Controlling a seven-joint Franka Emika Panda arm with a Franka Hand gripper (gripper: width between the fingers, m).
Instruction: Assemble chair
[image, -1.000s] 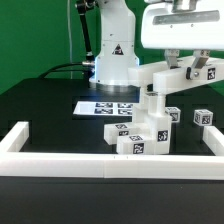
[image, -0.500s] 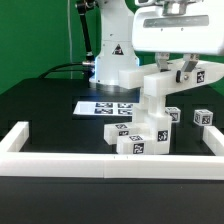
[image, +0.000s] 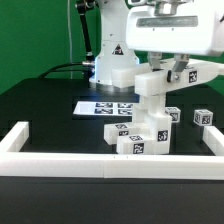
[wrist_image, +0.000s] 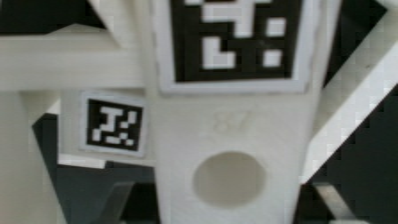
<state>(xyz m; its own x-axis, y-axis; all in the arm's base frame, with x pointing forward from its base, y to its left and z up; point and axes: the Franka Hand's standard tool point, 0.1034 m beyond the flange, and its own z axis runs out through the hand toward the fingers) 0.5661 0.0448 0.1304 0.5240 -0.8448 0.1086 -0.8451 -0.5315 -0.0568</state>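
The fingers are drawn in narrow and clamp a white chair piece by its upper bar. The thick post below that piece stands still while the tagged bar reaches out toward the exterior view's right. Gripping high on the bar seems chosen to leave the underside of the bar free, so it can be brought to a joint without the fingers getting in the way. Directly beneath it a cluster of chair parts rests on the black worktop, tags facing the camera. The bar appears to meet the top of the cluster, though whether the two touch or are just apart cannot be told from this angle. Two loose tagged blocks lie beside the cluster on the exterior view's right, apparently waiting for later steps. The marker board lies flat behind the cluster, and the white border rail fences the near edge, probably to stop parts sliding off. In the wrist view the held piece fills the picture, showing a large tag above a round hole. The hole looks like a socket for a peg or screw, which fits an alignment step.
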